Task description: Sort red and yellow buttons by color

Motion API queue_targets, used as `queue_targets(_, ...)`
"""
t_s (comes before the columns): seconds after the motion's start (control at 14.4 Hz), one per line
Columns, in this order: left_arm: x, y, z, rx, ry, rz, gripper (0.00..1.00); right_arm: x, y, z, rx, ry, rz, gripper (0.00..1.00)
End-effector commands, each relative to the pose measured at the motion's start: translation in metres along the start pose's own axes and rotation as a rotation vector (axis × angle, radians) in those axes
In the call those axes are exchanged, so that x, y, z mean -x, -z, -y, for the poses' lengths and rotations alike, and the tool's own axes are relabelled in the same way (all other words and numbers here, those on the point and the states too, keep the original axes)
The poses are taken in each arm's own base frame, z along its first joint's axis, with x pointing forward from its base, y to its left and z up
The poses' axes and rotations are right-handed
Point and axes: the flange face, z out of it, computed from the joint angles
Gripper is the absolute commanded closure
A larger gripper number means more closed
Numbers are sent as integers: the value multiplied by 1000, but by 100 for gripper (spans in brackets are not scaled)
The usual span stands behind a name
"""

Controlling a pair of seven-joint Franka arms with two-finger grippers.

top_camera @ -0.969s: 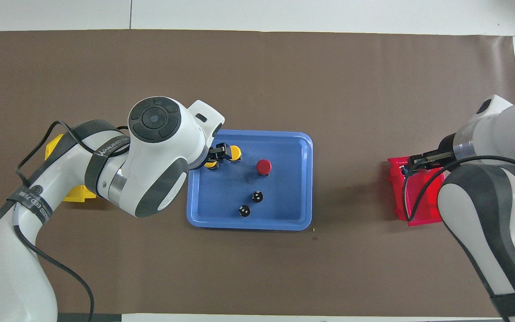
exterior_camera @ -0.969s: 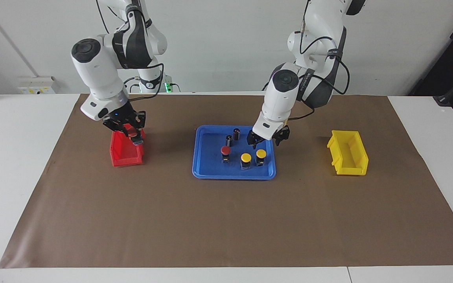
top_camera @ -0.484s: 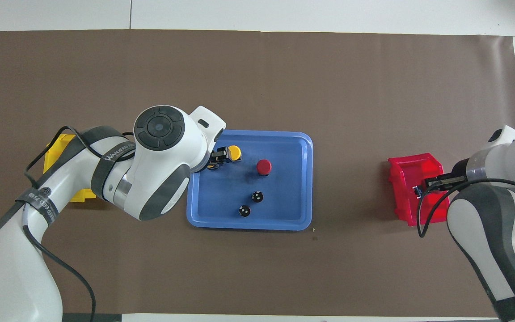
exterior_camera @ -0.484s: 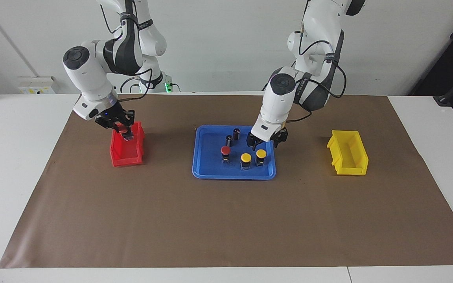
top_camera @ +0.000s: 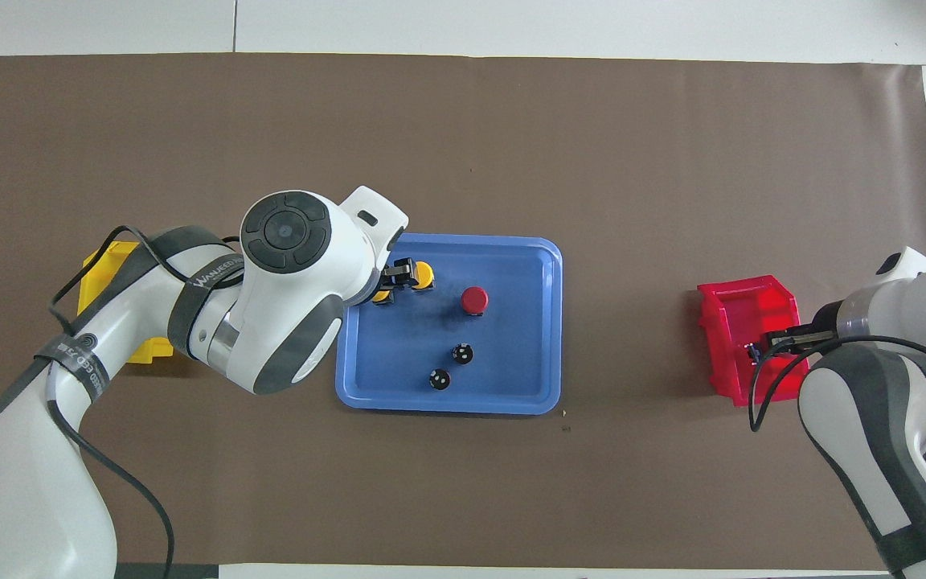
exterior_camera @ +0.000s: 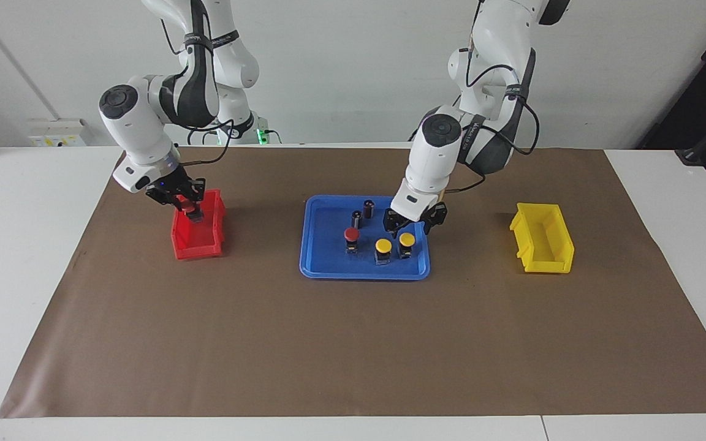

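The left gripper (exterior_camera: pixel 411 225) hung with fingers spread just over a yellow button (exterior_camera: pixel 407 239) at the left arm's end of the blue tray (exterior_camera: pixel 328 267); a second yellow button (exterior_camera: pixel 383 246) and a red button (exterior_camera: pixel 351 234) stood beside it, with two dark cylinders (exterior_camera: pixel 363 212) nearer the robots. The right gripper (exterior_camera: pixel 189 208), over the red bin (exterior_camera: pixel 197 244), pinched another red button (exterior_camera: pixel 191 206). The yellow bin (exterior_camera: pixel 543 239) stood apart. The left arm's band read "WANUEED" (top_camera: pixel 207 270).
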Motion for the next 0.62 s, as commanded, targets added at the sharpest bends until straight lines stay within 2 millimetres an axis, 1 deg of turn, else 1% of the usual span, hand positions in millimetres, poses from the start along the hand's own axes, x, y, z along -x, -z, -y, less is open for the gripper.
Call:
queue_targets(0.0, -2, -17, -3, -16, 7, -16, 13, 15, -14, 1, 6, 5, -23, 94)
queue_targets(0.14, -2, -17, -3, -18, 4, -20, 15, 16, -19, 4, 4, 6, -14, 93)
queue_targets(0.21, -2, -17, -4, -16, 5, -21, 16, 15, -19, 10, 7, 21, -21, 93)
queue_targets(0.35, -4, -15, -4, -14, 14, -24, 23, 20, -25, 11, 7, 18, -11, 93)
queue_targets(0.48, -4, -15, -4, -17, 18, -20, 34, 21, -26, 11, 7, 22, -6, 87)
queue_targets(0.55, -4, -15, -3, -18, 21, -19, 47, 21, -26, 11, 7, 25, -6, 77)
